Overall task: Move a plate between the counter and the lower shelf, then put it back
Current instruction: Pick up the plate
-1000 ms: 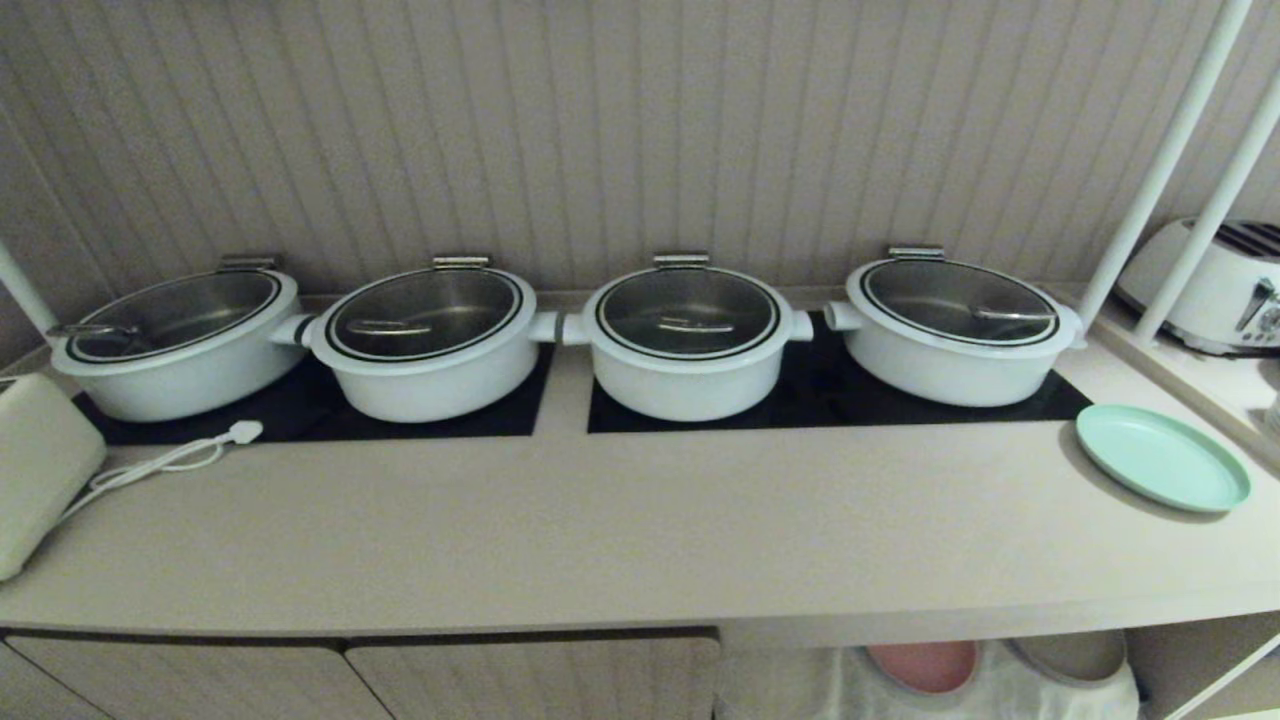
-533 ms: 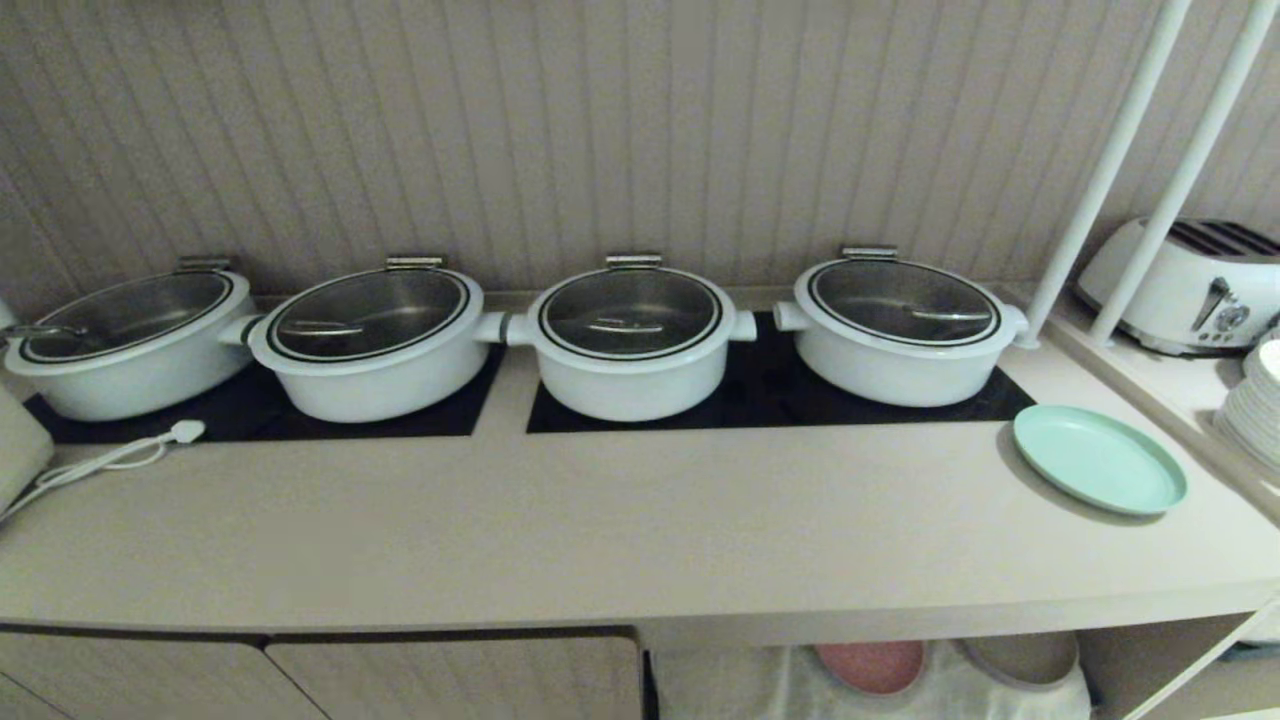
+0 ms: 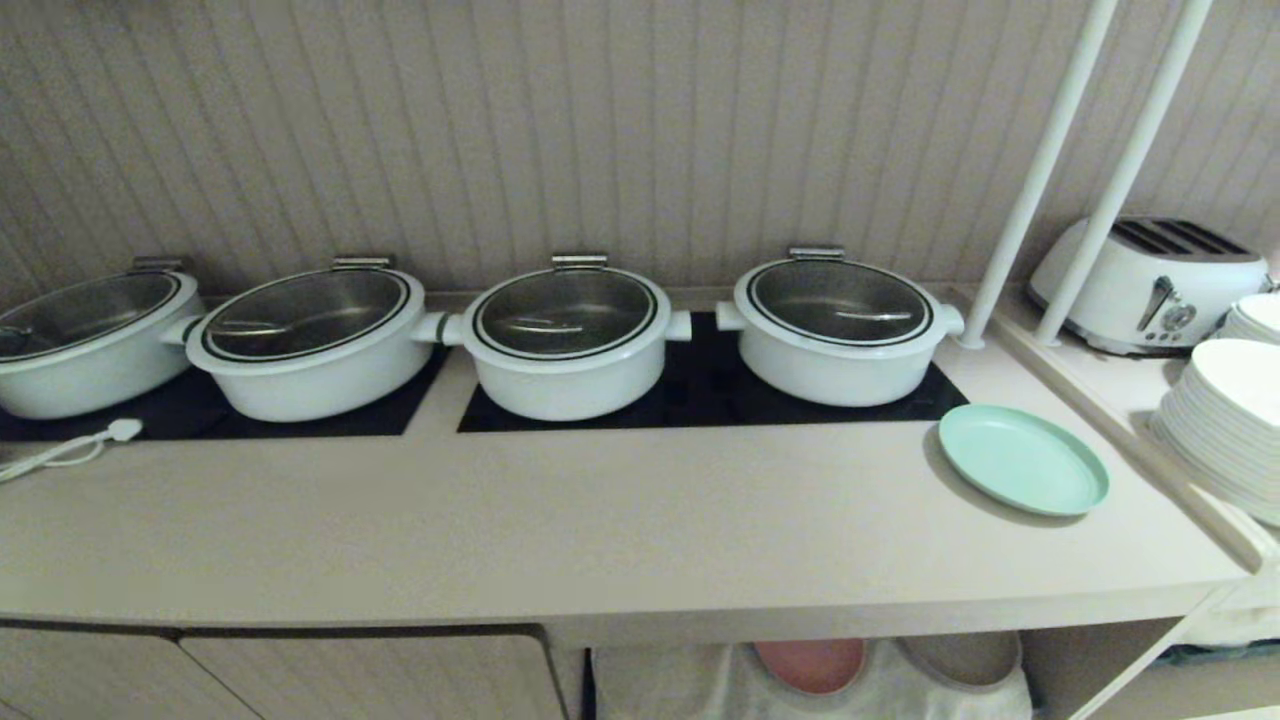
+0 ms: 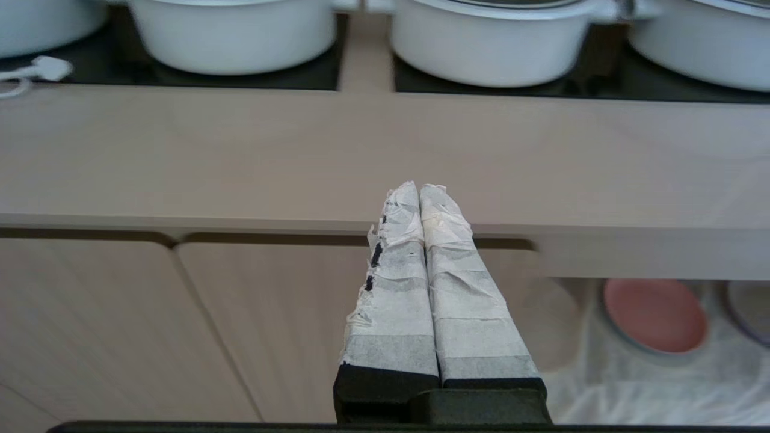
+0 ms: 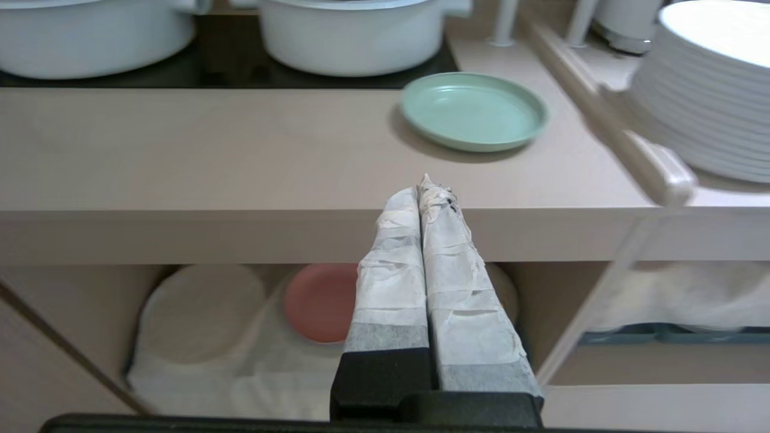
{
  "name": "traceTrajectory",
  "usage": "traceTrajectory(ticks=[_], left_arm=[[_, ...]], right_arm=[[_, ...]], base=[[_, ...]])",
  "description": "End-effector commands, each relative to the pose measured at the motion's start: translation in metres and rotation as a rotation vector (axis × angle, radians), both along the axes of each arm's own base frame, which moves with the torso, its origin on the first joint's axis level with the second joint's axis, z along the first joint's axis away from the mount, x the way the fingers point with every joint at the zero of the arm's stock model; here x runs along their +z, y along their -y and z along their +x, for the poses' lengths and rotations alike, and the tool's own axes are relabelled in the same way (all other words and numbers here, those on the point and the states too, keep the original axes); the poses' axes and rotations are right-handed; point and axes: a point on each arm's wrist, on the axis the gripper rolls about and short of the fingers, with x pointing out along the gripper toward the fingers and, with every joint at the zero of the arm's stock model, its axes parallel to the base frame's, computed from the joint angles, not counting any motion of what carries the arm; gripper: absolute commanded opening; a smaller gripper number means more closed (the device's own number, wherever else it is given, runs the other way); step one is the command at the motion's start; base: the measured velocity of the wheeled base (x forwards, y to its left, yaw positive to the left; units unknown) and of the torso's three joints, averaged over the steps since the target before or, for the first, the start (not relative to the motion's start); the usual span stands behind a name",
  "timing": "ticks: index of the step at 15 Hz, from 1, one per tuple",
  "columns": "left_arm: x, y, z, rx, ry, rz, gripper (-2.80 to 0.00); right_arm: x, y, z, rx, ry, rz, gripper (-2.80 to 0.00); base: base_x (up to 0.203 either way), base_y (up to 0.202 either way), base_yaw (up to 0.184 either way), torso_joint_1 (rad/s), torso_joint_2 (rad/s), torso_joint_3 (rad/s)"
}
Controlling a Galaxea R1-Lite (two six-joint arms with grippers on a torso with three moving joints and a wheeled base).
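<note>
Plate flat on counter; left gripper, right gripper clenched, empty.

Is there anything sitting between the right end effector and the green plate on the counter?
Nothing visible does. The right end effector, shut, is in front of the counter edge, and only bare worktop lies between it and the plate. The white pots stand behind the plate.

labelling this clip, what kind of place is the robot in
Probably a buffet or self-serve catering kitchen: a row of lidded white pots on cooktop panels set into the counter, a tall stack of white plates, and a toaster beside it.
</note>
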Motion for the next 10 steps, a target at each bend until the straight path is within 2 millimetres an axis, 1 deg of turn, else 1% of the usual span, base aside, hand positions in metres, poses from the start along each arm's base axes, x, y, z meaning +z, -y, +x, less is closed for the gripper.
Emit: traceTrajectory(ticks=[1,10], left_arm=[[0.0000,0.0000,0.0000,0.000,0.001,0.000,-2.80],[0.0000,0.0000,0.0000,0.000,0.001,0.000,-2.80]], right_arm=[[0.0000,0.0000,0.0000,0.000,0.000,0.000,-2.80],[0.0000,0.0000,0.0000,0.000,0.000,0.000,-2.80]], base=[[0.000,-0.190,0.002,-0.004,0.00,0.004],[0.000,-0.195,0.001,0.002,0.00,0.000]])
